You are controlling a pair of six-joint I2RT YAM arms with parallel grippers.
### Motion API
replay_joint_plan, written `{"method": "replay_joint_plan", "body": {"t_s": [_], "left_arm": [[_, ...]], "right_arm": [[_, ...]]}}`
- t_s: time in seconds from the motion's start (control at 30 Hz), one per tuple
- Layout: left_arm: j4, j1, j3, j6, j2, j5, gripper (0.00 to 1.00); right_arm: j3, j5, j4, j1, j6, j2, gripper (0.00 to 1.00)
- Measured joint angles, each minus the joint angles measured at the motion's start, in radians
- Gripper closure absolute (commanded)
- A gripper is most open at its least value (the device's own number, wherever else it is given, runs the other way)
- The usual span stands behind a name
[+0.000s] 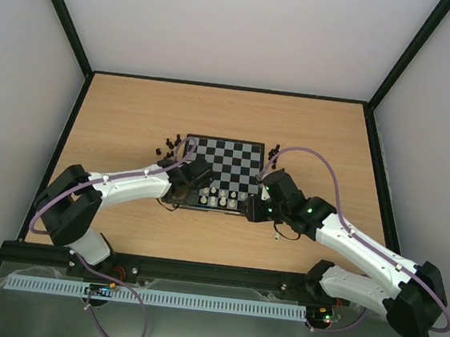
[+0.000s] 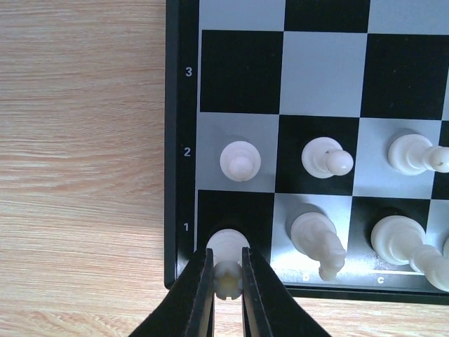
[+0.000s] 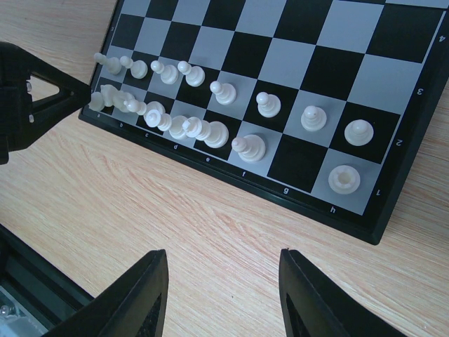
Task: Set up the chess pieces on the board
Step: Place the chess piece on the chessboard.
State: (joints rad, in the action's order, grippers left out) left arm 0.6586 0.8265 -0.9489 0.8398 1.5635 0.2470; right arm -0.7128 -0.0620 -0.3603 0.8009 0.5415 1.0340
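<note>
The board (image 1: 228, 150) lies mid-table. Several pale chess pieces (image 3: 210, 132) fill its two near rows; the square marked g in the front row is bare. My left gripper (image 2: 226, 253) is shut on a pale rook (image 2: 229, 279) that stands on the near left corner square, beside the rim's mark 1. A pale pawn (image 2: 240, 161) stands one square beyond it. My right gripper (image 3: 224, 256) hangs open over bare wood just off the board's near right edge, nothing between its fingers. Black chess pieces (image 1: 169, 146) stand in a cluster off the board's far left corner, and more black pieces (image 1: 275, 151) off its far right.
The board's raised black rim (image 3: 295, 203) runs in front of my right gripper. My left gripper (image 1: 193, 189) and right gripper (image 1: 253, 206) sit close together at the board's near edge. Black frame rails (image 1: 64, 148) bound the table.
</note>
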Motion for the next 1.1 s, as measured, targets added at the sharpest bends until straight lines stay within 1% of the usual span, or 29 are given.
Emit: {"method": "replay_joint_plan", "body": {"t_s": [0.33, 0.53, 0.7, 0.8, 0.97, 1.1], "left_arm": [[-0.020, 0.000, -0.002, -0.011, 0.016, 0.000, 0.94], [-0.024, 0.000, -0.011, -0.018, 0.024, 0.000, 0.88], [-0.020, 0.000, -0.014, -0.021, 0.026, 0.000, 0.78], [-0.014, 0.000, -0.015, -0.022, 0.026, 0.001, 0.77], [0.001, 0.000, -0.015, -0.021, 0.017, 0.001, 0.70], [0.017, 0.000, -0.015, -0.018, -0.005, 0.008, 0.58]], "right_arm": [[0.000, 0.000, 0.000, 0.000, 0.000, 0.000, 0.56], [0.000, 0.000, 0.000, 0.000, 0.000, 0.000, 0.56], [0.000, 0.000, 0.000, 0.000, 0.000, 0.000, 0.56], [0.000, 0.000, 0.000, 0.000, 0.000, 0.000, 0.56], [0.000, 0.000, 0.000, 0.000, 0.000, 0.000, 0.55], [0.000, 0.001, 0.000, 0.000, 0.000, 0.000, 0.55]]}}
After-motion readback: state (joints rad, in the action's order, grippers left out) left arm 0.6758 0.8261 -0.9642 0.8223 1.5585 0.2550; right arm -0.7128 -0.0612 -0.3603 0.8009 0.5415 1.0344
